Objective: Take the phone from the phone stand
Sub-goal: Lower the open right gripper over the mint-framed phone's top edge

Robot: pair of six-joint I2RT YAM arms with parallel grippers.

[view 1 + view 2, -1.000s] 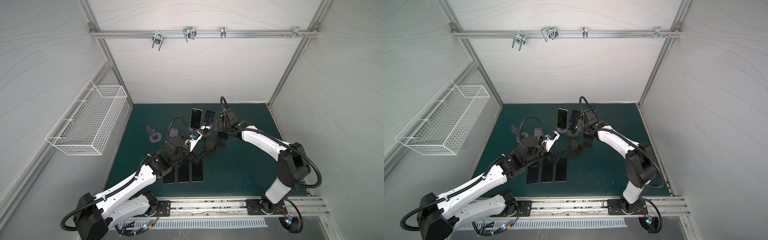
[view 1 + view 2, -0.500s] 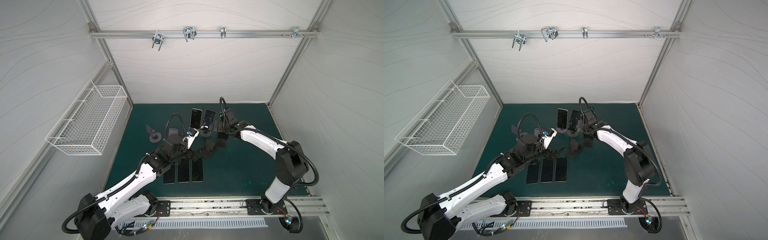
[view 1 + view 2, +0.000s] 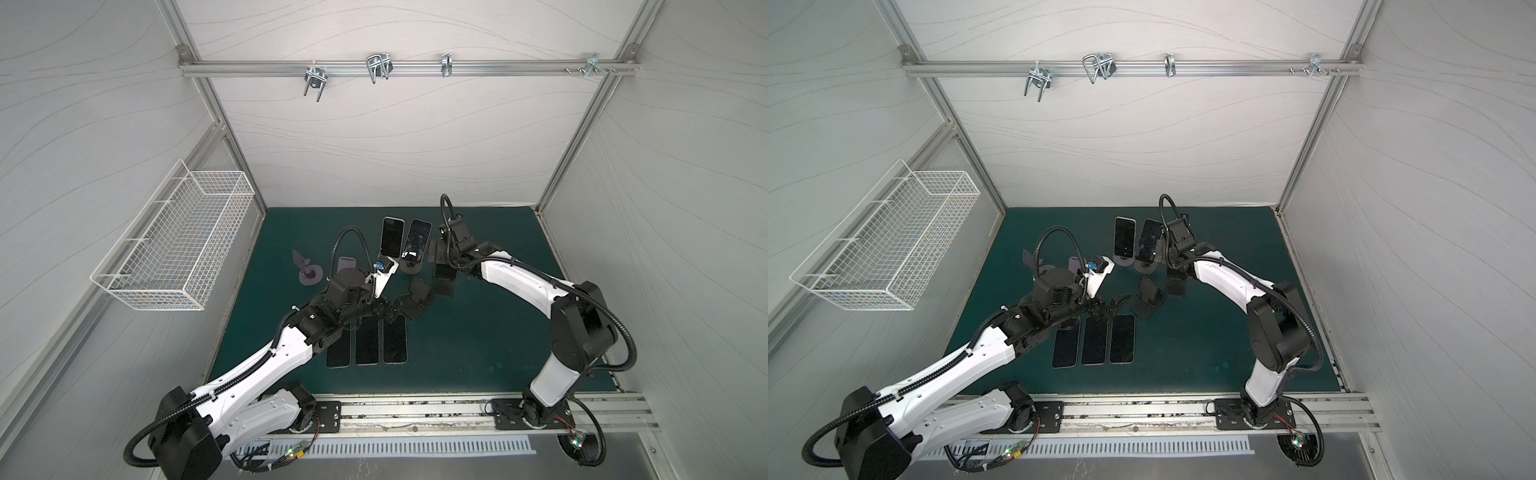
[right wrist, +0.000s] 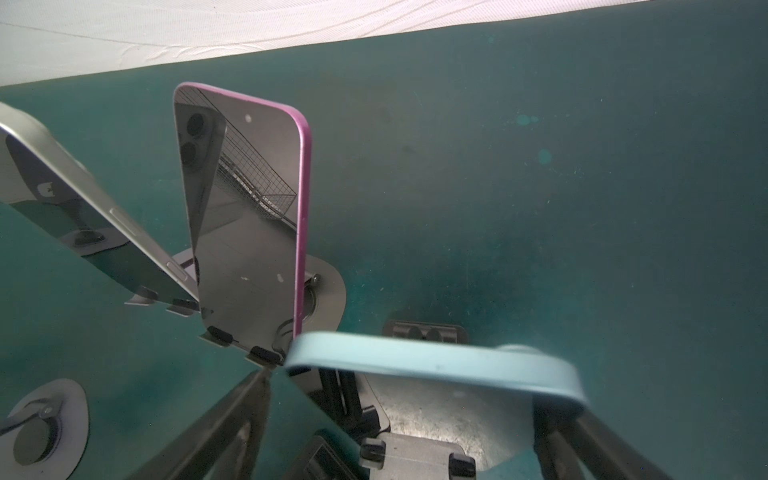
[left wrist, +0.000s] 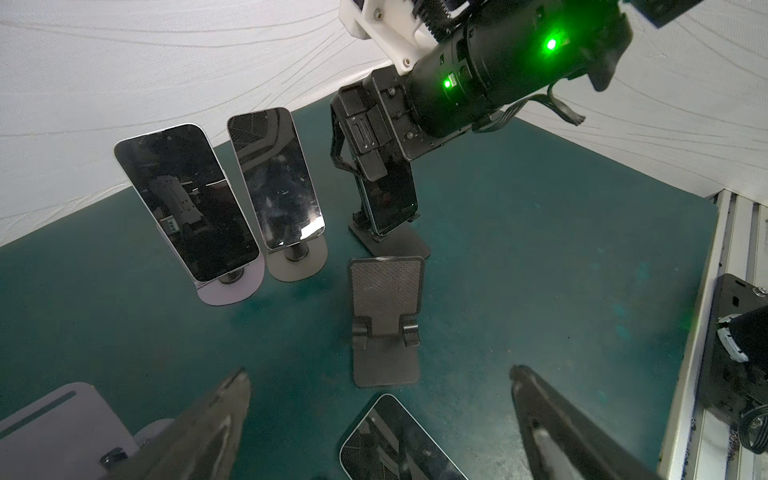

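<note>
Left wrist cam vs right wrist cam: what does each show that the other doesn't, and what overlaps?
Left wrist only: the open left gripper, an empty black stand, a phone lying flat on the green mat.
Right wrist only: the light blue phone's coloured top edge, straddled by the right gripper, contact unclear; the pink rim on the neighbouring phone.
Both: that light blue phone on the occupied black stand, the neighbouring phone and the silver phone on their stands, the green mat.

Three flat phones (image 3: 367, 340) were laid side by side at the front middle of the mat (image 3: 478, 332). Behind them an unloaded stand (image 3: 417, 297) was placed. Further back, a left phone (image 3: 392, 237), a middle phone (image 3: 417, 241) and a right phone (image 5: 390, 203) were propped in a row on stands (image 3: 410, 268). A basket (image 3: 178, 245) was hung on the left wall.
</note>
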